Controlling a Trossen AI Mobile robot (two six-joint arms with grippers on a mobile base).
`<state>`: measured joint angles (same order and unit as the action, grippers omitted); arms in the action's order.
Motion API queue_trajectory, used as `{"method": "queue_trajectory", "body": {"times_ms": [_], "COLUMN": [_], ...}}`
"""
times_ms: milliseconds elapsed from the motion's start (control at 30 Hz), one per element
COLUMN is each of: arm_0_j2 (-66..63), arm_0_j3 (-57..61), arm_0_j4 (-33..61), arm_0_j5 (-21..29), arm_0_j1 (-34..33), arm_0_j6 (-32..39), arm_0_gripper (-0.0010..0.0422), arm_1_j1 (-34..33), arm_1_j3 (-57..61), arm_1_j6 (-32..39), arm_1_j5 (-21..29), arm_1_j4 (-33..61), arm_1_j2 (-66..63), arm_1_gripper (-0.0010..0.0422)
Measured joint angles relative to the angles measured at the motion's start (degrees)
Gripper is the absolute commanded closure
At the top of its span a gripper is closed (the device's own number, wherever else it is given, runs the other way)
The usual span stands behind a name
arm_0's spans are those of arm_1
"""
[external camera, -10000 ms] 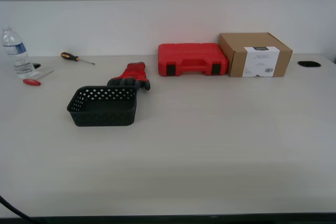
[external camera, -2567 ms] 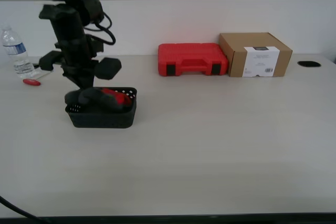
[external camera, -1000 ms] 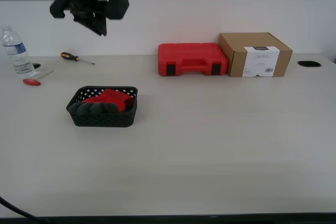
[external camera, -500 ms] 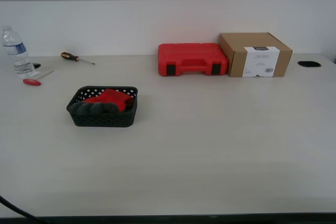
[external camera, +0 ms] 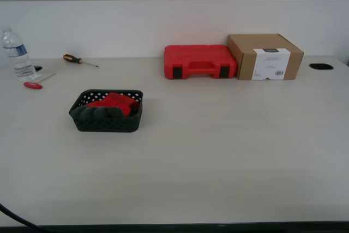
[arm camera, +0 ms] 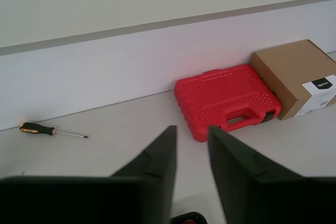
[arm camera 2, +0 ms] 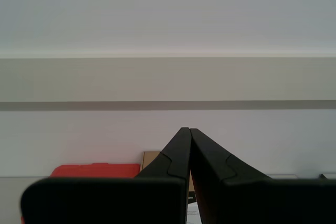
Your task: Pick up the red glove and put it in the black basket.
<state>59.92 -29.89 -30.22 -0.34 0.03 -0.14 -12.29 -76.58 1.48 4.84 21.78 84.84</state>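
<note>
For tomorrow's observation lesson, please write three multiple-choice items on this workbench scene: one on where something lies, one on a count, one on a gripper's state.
1. Where is the red glove?
A. In the black basket
B. On the cardboard box
C. Beside the water bottle

2. How many screwdrivers lie on the table?
A. None
B. Two
C. Five

3. How does my second gripper stand?
A. Wide open
B. Shut, holding nothing
C. Shut on the glove

Answers:
1. A: the exterior view shows the glove's red fabric and dark fingers inside the basket's rim.
2. B: a dark-handled screwdriver lies near the wall and a red-handled screwdriver by the bottle.
3. B: the second wrist view shows its fingertips meeting, with only the wall behind them.
</note>
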Motion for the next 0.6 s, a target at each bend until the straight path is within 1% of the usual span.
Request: {"method": "queue_trajectory", "body": {"times_ms": [133, 200, 300, 367, 400, 433, 467, 500, 533, 600], "arm_0_j2": [0.00, 0.00, 0.00, 0.00, 0.00, 0.00, 0.00, 0.00, 0.00, 0.00], "arm_0_j3": [0.00, 0.00, 0.00, 0.00, 0.00, 0.00, 0.00, 0.00, 0.00, 0.00], "arm_0_j4": [0.00, 0.00, 0.00, 0.00, 0.00, 0.00, 0.00, 0.00, 0.00, -0.02], "arm_0_j5": [-0.02, -0.02, 0.00, 0.00, 0.00, -0.02, -0.02, 0.00, -0.02, 0.00], "arm_0_j1": [-0.07, -0.04, -0.02, -0.04, -0.02, -0.07, -0.04, -0.02, -0.07, 0.00], "arm_0_j6": [0.00, 0.00, 0.00, 0.00, 0.00, 0.00, 0.00, 0.00, 0.00, 0.00], "arm_0_gripper": [0.0412, 0.0412, 0.0412, 0.0412, 0.0412, 0.0412, 0.0412, 0.0412, 0.0412, 0.0412], "arm_1_j1": [0.00, 0.00, 0.00, 0.00, 0.00, 0.00, 0.00, 0.00, 0.00, 0.00], "arm_1_j3": [0.00, 0.00, 0.00, 0.00, 0.00, 0.00, 0.00, 0.00, 0.00, 0.00], "arm_1_j6": [-0.46, -0.46, -0.46, -0.44, -0.39, -0.15, -0.02, -0.07, -0.04, -0.11], "arm_1_j5": [0.02, 0.00, 0.02, 0.00, 0.02, 0.02, 0.00, 0.02, 0.02, 0.02], "arm_1_j4": [0.00, 0.00, 0.00, 0.00, 0.00, 0.00, 0.00, 0.00, 0.00, 0.00], "arm_1_j2": [0.00, 0.00, 0.00, 0.00, 0.00, 0.00, 0.00, 0.00, 0.00, 0.00], "arm_1_gripper": [0.0332, 0.0264, 0.0109, -0.0007, 0.0032, 0.0099, 0.0150, 0.0219, 0.0272, 0.0404]}}
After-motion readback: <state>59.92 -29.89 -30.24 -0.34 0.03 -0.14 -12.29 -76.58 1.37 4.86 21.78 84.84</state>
